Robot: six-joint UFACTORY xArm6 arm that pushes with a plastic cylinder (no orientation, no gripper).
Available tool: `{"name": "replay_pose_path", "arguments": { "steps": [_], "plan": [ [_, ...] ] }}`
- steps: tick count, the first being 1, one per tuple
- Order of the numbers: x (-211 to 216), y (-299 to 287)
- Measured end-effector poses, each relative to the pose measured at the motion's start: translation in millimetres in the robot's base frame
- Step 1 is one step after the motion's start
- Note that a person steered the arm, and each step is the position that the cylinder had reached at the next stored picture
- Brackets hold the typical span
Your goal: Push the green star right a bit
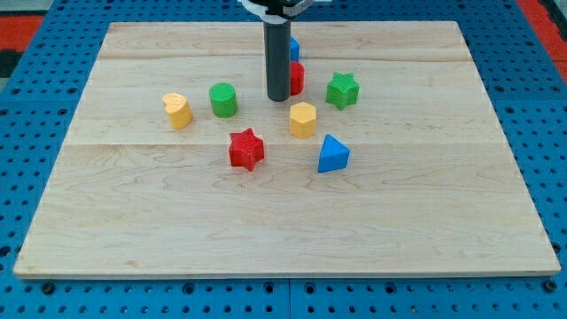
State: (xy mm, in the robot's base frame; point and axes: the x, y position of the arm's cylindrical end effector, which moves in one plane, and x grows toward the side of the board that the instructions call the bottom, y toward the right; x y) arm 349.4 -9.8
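The green star (342,89) sits on the wooden board (283,221), right of centre in the upper half. My tip (277,97) stands to its left, about a block and a half away. A red block (297,78) lies between them, right beside the rod and partly hidden by it. A blue block (294,48) shows behind the rod, mostly hidden.
A green cylinder (223,99) and a yellow heart-like block (178,110) lie left of the tip. A yellow hexagon block (303,120), a red star (247,149) and a blue triangle block (333,154) lie below it. A blue pegboard surrounds the board.
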Motion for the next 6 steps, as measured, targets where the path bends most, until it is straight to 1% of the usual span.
{"name": "replay_pose_path", "arguments": {
  "steps": [3, 4, 5, 6],
  "plan": [
    [-16.5, 34.5],
    [-21.3, 34.5],
    [-7.3, 48.6],
    [-11.3, 74.1]
  ]
}}
